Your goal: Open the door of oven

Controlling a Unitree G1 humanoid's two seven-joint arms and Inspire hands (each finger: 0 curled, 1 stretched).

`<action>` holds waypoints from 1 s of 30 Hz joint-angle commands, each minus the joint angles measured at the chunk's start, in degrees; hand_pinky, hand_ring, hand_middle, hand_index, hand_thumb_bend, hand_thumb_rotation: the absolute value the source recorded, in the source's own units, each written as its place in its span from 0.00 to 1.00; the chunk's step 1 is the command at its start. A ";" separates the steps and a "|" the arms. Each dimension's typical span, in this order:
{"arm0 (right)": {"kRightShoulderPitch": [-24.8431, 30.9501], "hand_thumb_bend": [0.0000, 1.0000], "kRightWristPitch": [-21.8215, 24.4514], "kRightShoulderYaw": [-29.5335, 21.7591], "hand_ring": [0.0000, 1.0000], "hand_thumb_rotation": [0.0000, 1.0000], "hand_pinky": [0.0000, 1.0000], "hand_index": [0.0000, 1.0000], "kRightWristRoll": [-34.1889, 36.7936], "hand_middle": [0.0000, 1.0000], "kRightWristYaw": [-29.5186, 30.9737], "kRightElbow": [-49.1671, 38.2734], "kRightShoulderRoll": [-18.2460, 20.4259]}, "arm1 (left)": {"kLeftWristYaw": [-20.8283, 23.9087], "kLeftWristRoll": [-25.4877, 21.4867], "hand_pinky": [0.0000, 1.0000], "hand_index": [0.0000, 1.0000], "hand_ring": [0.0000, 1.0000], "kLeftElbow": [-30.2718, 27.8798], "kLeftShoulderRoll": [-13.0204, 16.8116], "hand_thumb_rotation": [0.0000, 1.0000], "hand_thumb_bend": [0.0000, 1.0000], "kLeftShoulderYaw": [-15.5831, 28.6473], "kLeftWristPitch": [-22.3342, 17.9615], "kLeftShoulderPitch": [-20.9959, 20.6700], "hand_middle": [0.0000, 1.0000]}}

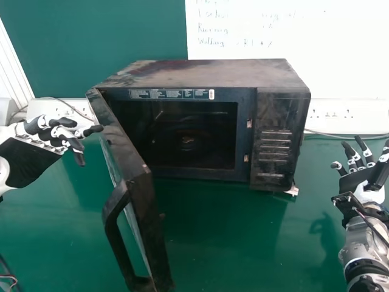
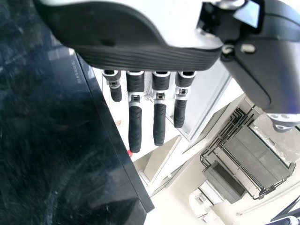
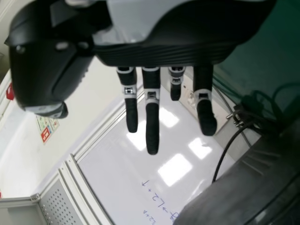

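Observation:
The black oven (image 1: 200,76) stands on the green table, its door (image 1: 135,155) swung wide toward the robot, with the handle (image 1: 115,234) at the door's near edge. My left hand (image 1: 55,132), fingers extended, is left of the door's hinge side and apart from the handle. In the left wrist view the left hand (image 2: 135,117) has straight fingers beside a dark glossy panel. My right hand (image 1: 364,170) is right of the oven, fingers loosely spread. The right wrist view has the right hand (image 3: 152,117) with straight fingers, holding nothing.
The green table (image 1: 255,243) spreads in front of the oven. Socket strips (image 1: 331,115) and cables run along the wall behind, below a whiteboard (image 1: 340,48). Cables (image 1: 9,277) lie at the near left corner.

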 commanded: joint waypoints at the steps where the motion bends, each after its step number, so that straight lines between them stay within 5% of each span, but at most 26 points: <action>1: -0.30 0.98 0.18 -0.10 0.54 0.93 0.46 0.85 0.15 0.70 0.25 -0.11 0.09 | -0.47 -0.52 0.18 0.75 0.30 -0.18 0.09 0.47 0.74 0.12 0.12 0.18 0.50; 18: -0.25 0.98 0.26 -0.19 0.54 0.93 0.46 0.85 0.19 0.70 0.35 -0.11 -0.05 | -0.47 -0.60 0.18 0.75 0.30 -0.42 0.06 0.47 0.74 0.01 0.04 0.28 0.50; 19: -0.24 0.98 0.22 -0.15 0.54 0.93 0.46 0.85 0.08 0.70 0.09 -0.06 -0.17 | 1.68 0.34 0.18 0.75 0.30 6.23 -2.11 0.47 0.74 6.35 -9.44 -2.51 0.50; 20: -0.21 0.98 0.12 -0.11 0.54 0.93 0.45 0.85 -0.02 0.69 -0.13 -0.04 -0.24 | 1.14 -5.78 0.21 0.70 0.29 4.83 -3.20 0.66 0.80 12.19 -1.87 -2.38 0.45; 21: -0.19 0.99 0.09 -0.11 0.53 0.93 0.44 0.85 -0.05 0.69 -0.30 -0.01 -0.28 | 0.61 -8.86 0.18 0.68 0.23 5.18 -4.54 0.72 0.74 16.57 0.75 -3.06 0.41; 23: -0.15 0.98 -0.01 -0.09 0.53 0.94 0.43 0.85 -0.11 0.69 -0.53 -0.04 -0.26 | -0.47 -12.33 0.18 0.63 0.22 5.03 -6.71 0.73 0.75 22.16 4.47 -3.90 0.36; 28: -0.11 0.96 -0.20 0.04 0.53 0.95 0.44 0.85 -0.28 0.69 -0.57 -0.12 -0.25 | -0.47 -10.45 0.18 0.58 0.23 9.77 -6.87 0.59 0.77 29.47 8.10 -6.41 0.34; 30: -0.21 0.96 0.13 -0.19 0.53 0.95 0.44 0.85 0.00 0.69 -0.40 -0.06 -0.29 | -0.47 -10.44 0.21 0.56 0.25 11.11 -8.29 0.65 0.78 32.24 9.34 -7.81 0.37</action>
